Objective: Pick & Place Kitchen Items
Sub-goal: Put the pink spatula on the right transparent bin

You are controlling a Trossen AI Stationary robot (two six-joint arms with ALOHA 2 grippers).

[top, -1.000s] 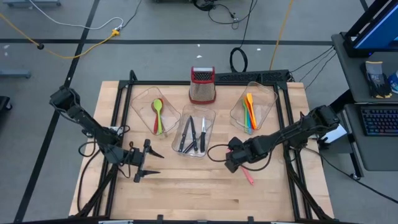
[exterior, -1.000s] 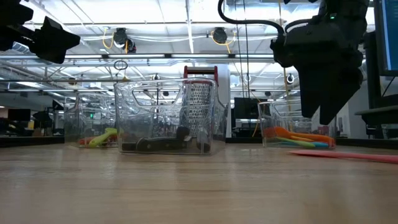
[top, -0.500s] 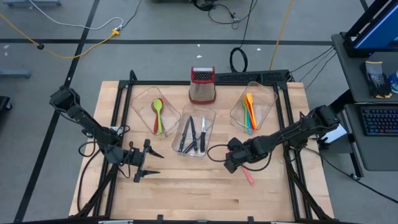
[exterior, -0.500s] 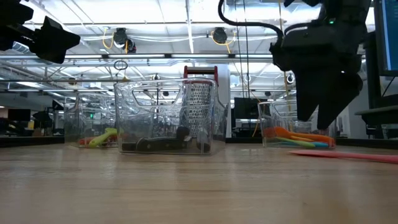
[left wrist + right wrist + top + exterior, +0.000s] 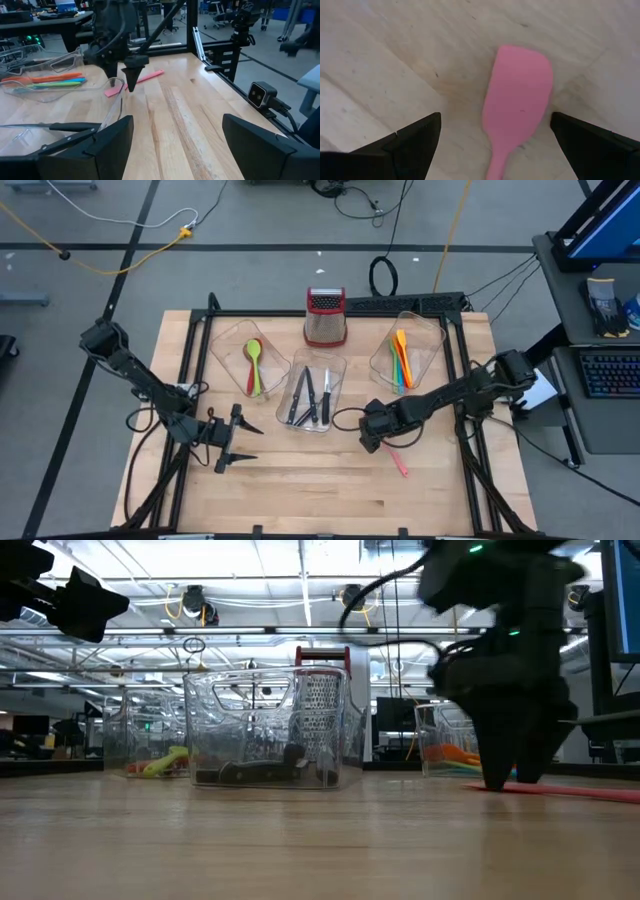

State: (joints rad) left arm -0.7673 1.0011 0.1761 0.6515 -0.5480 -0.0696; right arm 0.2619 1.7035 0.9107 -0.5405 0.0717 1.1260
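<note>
1. My right gripper [image 5: 490, 135] hangs spread wide, straddling the flat pink silicone spatula [image 5: 398, 461], which lies on the wooden table [image 5: 300, 490] at five o'clock from the middle clear plastic tub [image 5: 318, 395].
2. I judge it light, thin and floppy; I'd pinch the stiffer handle.
3. My left gripper [image 5: 240, 442] waits at eight o'clock, parted.

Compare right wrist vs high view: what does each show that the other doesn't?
Right wrist only: the pink spatula's blade close up, lying flat on bare wood between the right gripper's open fingers.

High only: three clear tubs with spoons, knives and spatulas, the grater, and the left gripper open near the table's front left.

Both: the right gripper over the pink spatula on the table.
</note>
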